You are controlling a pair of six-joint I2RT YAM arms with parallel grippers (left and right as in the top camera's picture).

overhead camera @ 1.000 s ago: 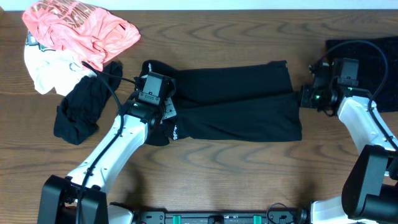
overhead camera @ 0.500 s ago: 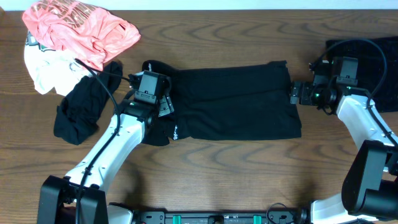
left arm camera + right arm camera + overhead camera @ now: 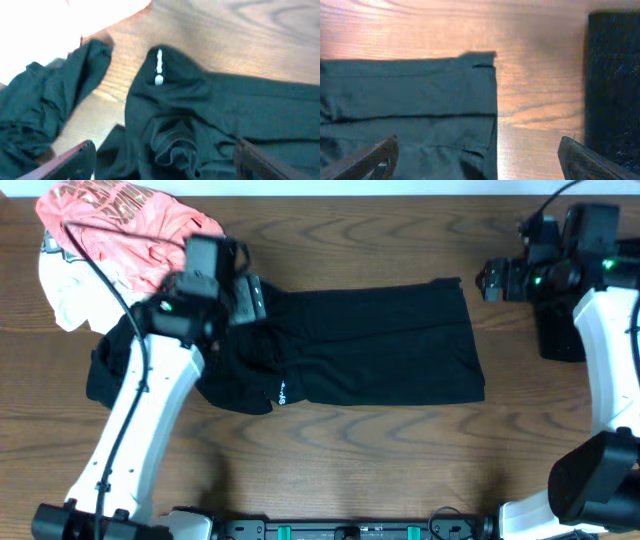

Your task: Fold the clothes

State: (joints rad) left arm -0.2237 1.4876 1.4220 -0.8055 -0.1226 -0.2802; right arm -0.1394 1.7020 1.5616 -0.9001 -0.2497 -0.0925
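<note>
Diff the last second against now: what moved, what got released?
Both let go of the folded black garment and backed off open: left gripper toward the coral-pink tee, right gripper toward the far side. The garment kept its place; tee, white garment and crumpled black one unchanged.

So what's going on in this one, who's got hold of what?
Two robot arms are partway through folding clothes on a wooden table. A long black garment lies flat in the middle and looks folded lengthwise. Neither arm holds it: the left gripper is open over its left end, and the right gripper is open off its upper right corner. A coral-pink tee, a white garment and a crumpled black garment lie at the left.
</note>
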